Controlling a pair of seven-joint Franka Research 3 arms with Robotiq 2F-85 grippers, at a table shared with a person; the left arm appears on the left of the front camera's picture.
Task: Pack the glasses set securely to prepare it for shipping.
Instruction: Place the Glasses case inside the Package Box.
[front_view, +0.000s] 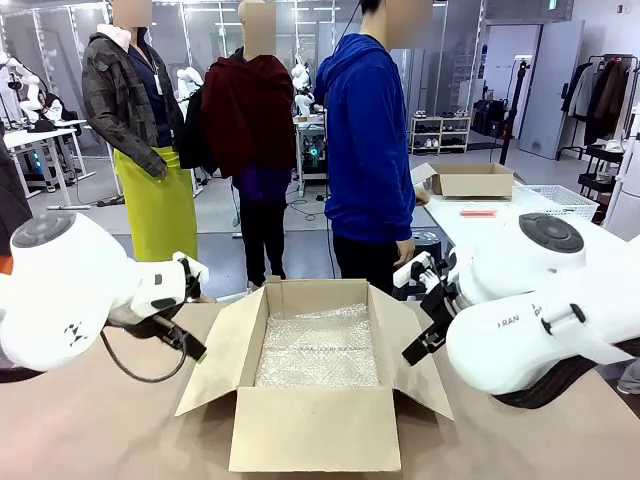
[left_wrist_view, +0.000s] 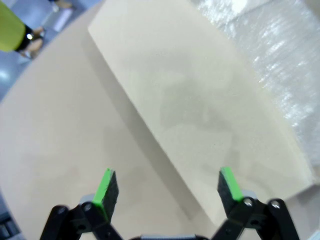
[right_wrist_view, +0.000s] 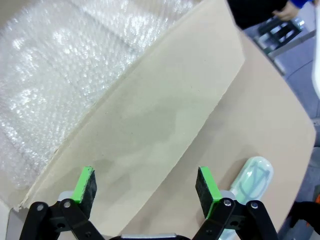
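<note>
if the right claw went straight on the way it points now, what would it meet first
Most likely the open cardboard box's side flap, which lies straight ahead of the open right claw. The mint-green glasses case sits off to the side of that line. Depth is unclear.

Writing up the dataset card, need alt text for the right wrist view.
The open right gripper hangs above an opened-out cardboard box flap, with bubble wrap filling the inside past it. A mint-green glasses case lies on the tan table on the flap's outer side, beside one green-padded finger.
</note>
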